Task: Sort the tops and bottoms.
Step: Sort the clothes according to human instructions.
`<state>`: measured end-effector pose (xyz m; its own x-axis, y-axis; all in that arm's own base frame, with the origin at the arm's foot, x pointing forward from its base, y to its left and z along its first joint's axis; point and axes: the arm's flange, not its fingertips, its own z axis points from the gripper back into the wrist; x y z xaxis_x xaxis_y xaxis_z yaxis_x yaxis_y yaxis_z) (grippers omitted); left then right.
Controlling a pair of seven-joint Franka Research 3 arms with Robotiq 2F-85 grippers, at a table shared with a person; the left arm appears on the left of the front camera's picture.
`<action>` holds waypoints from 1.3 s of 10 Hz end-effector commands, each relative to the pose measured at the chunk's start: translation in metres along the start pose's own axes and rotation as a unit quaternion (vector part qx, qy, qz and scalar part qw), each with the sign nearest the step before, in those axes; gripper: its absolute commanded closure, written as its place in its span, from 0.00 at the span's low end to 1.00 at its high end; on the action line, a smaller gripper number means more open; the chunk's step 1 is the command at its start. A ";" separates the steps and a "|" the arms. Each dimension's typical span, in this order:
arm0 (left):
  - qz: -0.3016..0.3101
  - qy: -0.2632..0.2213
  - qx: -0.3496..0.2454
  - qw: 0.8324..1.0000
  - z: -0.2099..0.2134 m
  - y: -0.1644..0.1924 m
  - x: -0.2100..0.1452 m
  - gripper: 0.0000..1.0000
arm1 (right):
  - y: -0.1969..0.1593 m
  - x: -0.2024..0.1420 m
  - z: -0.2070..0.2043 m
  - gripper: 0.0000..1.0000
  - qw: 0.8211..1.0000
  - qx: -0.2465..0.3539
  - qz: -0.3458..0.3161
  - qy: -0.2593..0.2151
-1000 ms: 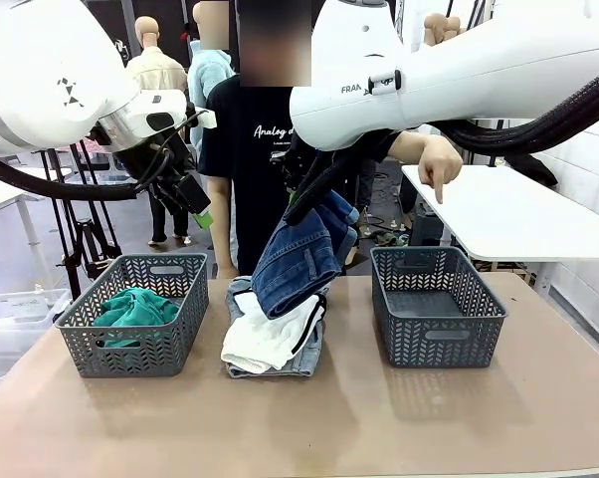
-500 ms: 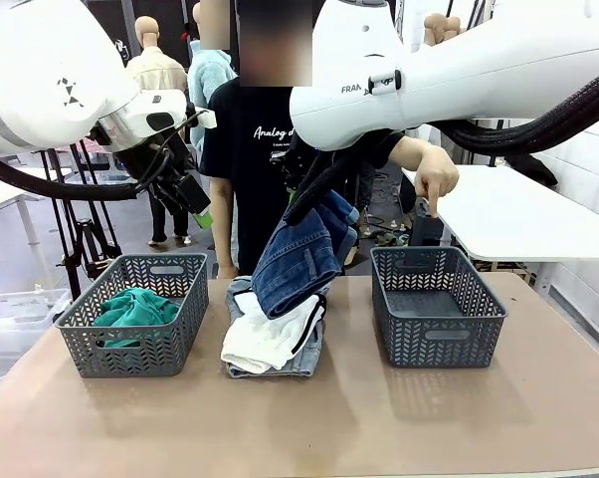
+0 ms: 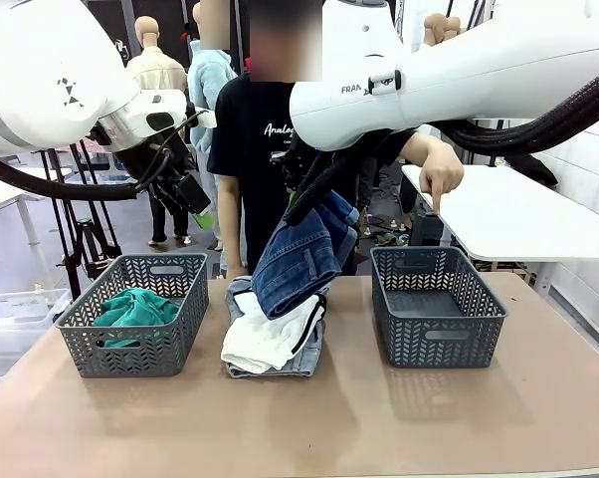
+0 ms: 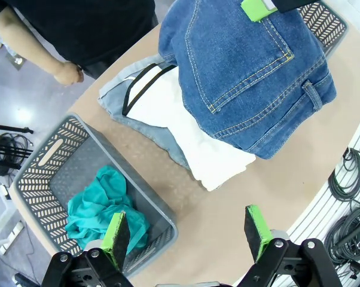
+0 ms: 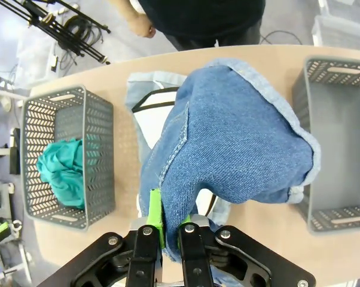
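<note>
Dark blue jeans (image 3: 301, 257) hang above the middle pile, with my right gripper (image 5: 168, 224) shut on their fabric. Below them, white shorts with black trim (image 3: 268, 337) lie on light blue denim shorts (image 3: 280, 366). The teal-green top (image 3: 130, 307) sits crumpled in the left grey basket (image 3: 175, 334). High over that basket my left gripper (image 4: 186, 234) stands open and holds nothing. In the left wrist view the jeans (image 4: 252, 78) cover part of the white shorts (image 4: 186, 119). A person's hand (image 3: 441, 179) points down above the right basket (image 3: 439, 334).
The right basket holds nothing. A white side table (image 3: 518, 214) stands behind it at the right. The person in a black T-shirt (image 3: 265, 149) stands at the table's far edge. Bare tabletop (image 3: 309, 428) stretches along the front.
The person has stepped a little to the right, and the hand dipped toward the right basket and rose again. Both arms and the hanging jeans have stayed still.
</note>
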<state>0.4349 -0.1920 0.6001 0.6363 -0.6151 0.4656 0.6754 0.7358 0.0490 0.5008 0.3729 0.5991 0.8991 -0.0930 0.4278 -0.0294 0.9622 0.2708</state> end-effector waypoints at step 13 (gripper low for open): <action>0.001 -0.001 0.005 1.000 0.001 0.000 0.001 0.00 | -0.141 0.057 0.127 1.00 0.989 -0.096 -0.101 -0.044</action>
<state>0.4352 -0.1918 0.6003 0.6365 -0.6147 0.4657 0.6751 0.7361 0.0489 0.5072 0.1863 0.6863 0.8303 -0.3378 0.4432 0.2795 0.9405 0.1933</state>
